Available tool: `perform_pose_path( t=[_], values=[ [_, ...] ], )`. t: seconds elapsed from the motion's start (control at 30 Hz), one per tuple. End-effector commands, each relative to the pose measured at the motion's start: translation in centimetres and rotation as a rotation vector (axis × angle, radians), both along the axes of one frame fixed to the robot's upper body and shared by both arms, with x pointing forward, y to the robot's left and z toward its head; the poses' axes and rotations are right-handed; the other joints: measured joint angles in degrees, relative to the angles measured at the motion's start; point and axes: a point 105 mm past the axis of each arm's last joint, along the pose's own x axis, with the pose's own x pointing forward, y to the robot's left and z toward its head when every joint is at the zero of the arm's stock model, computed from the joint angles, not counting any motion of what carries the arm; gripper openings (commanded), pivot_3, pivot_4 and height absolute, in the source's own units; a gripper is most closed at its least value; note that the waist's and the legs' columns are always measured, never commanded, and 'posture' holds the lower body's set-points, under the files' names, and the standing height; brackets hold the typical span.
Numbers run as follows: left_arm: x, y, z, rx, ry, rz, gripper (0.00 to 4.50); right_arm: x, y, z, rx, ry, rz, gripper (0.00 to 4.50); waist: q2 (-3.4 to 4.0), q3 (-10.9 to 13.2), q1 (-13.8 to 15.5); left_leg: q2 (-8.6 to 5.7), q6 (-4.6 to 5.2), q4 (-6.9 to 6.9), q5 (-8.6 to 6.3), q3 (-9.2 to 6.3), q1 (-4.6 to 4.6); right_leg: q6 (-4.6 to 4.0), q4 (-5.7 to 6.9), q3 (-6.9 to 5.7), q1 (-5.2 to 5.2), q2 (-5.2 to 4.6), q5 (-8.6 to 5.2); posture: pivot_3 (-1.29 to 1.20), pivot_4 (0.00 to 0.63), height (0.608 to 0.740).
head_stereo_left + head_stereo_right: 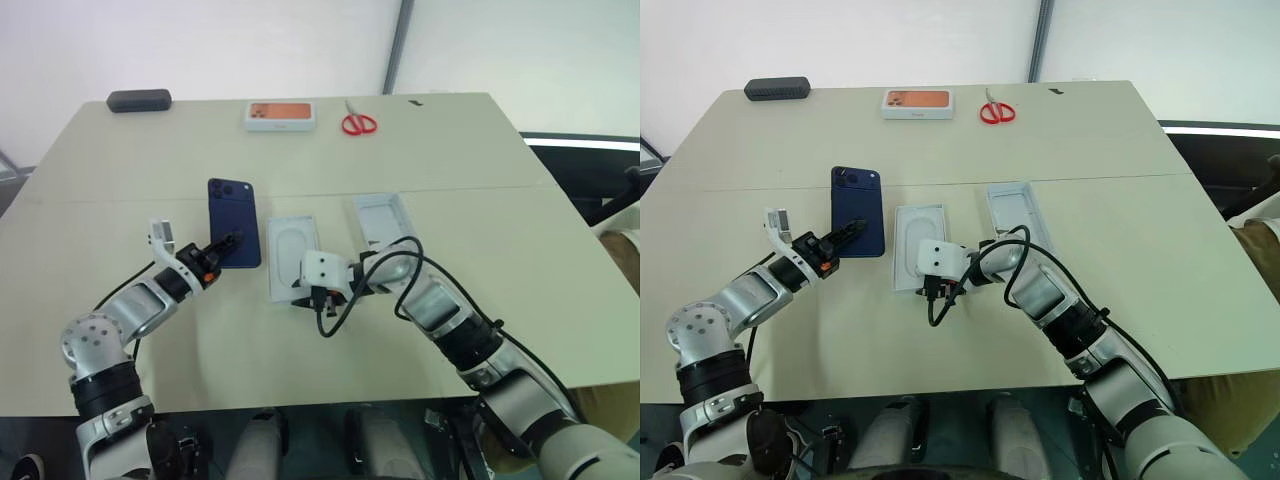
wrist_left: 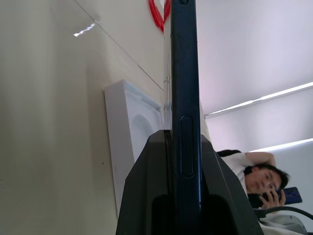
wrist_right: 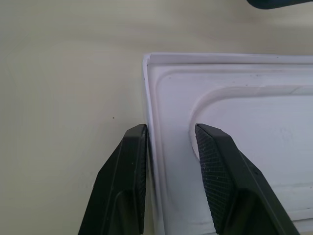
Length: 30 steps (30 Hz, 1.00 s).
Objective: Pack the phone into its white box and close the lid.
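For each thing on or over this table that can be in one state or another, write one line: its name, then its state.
phone: clamped by its edge in the left gripper, back facing up.
white box: open, insert with the oval recess inside, no phone in it.
lid: off, lying inside up beside the box.
right gripper: fingers straddling the box's wall, one outside, one inside.
scissors: closed, at the far edge.
orange-printed box: closed.
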Motion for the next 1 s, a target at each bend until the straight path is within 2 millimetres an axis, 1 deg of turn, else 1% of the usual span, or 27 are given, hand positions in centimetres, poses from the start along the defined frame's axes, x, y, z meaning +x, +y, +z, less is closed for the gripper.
perform_pose_path(
  t=[0.03, 0.17, 0.23, 0.37, 0.53, 0.6, 0.73, 0.87, 0.93, 1.0],
  values=[
    [-0.2, -0.3, 1.8, -0.003, -0.077, -0.017, 0.0, -0.1, 0.4, 0.3, -0.01, -0.023, 0.025, 1.63, 0.0, 0.0, 0.0, 0.0, 0.0, 0.0, 0.0, 0.0, 0.01, 0.0, 0.0, 0.0, 0.0, 0.0, 0.0, 0.0, 0.15, 0.74],
    [0.0, -0.2, 2.0, -0.012, -0.082, -0.009, 0.0, -1.3, 0.6, -0.5, -0.02, 0.055, 0.048, 1.63, 0.0, 0.0, 0.0, 0.0, 0.0, -0.01, 0.0, 0.0, 0.02, 0.0, 0.0, 0.0, 0.01, 0.01, 0.0, 0.0, 0.15, 0.74],
    [-0.1, -0.3, 2.0, -0.015, -0.081, -0.019, 0.0, -1.7, 1.1, -0.6, -0.005, 0.085, 0.051, 1.63, 0.0, 0.0, 0.0, 0.01, 0.0, -0.01, 0.0, -0.01, 0.02, 0.0, 0.0, 0.0, 0.01, 0.01, 0.0, 0.0, 0.15, 0.74],
    [-0.2, -0.5, 2.0, -0.012, -0.08, -0.022, 0.0, -1.9, 2.3, -0.1, 0.046, 0.12, 0.033, 1.63, 0.0, 0.0, -0.1, 0.01, 0.0, -0.03, 0.0, 0.0, 0.03, 0.0, 0.0, 0.0, 0.01, 0.01, 0.0, 0.0, 0.15, 0.74],
    [0.4, 0.1, 2.2, 0.006, -0.081, -0.01, 0.0, -2.1, 4.3, 1.0, 0.11, 0.198, -0.006, 1.63, 0.0, 0.0, -0.3, 0.05, 0.0, -0.03, 0.0, -0.01, 0.04, -0.02, 0.03, 0.01, -0.02, 0.08, 0.01, 0.0, 0.15, 0.74],
    [0.5, 0.2, 2.4, 0.007, -0.086, -0.009, 0.0, -2.2, 4.3, 0.8, 0.089, 0.17, 0.009, 1.63, 0.0, 0.0, -0.1, 0.06, -0.02, -0.03, 0.01, -0.03, 0.04, -0.03, 0.08, 0.01, -0.05, 0.11, 0.01, 0.0, 0.15, 0.74],
    [0.5, 0.4, 2.3, 0.038, -0.092, -0.007, 0.0, -1.1, 3.1, 0.4, 0.055, 0.148, -0.04, 1.63, 0.0, 0.0, 0.1, 0.0, -0.03, 0.0, 0.02, -0.01, 0.04, -0.03, 0.06, 0.0, 0.0, 0.02, 0.01, 0.0, 0.15, 0.74],
    [0.4, 0.4, 2.1, 0.035, -0.087, -0.015, 0.0, 0.0, 2.9, 0.8, 0.062, 0.132, -0.095, 1.63, 0.0, 0.0, 0.1, -0.01, -0.03, 0.0, 0.02, -0.01, 0.04, -0.03, 0.05, -0.01, 0.01, 0.02, 0.01, 0.0, 0.15, 0.74],
    [0.3, 0.3, 2.1, 0.031, -0.089, -0.02, 0.0, 0.0, 3.3, 1.5, 0.101, 0.134, -0.098, 1.63, 0.0, 0.0, 0.1, 0.0, -0.03, 0.0, 0.02, -0.01, 0.04, -0.03, 0.06, -0.02, 0.01, 0.04, 0.01, 0.0, 0.15, 0.74],
    [-0.1, 0.1, 2.0, 0.023, -0.082, -0.045, 0.0, -0.1, 3.8, 2.5, 0.16, 0.172, -0.112, 1.63, 0.0, 0.0, 0.1, 0.01, -0.03, -0.01, 0.02, -0.01, 0.04, -0.03, 0.06, -0.02, 0.0, 0.05, 0.01, 0.0, 0.15, 0.74]
  ],
)
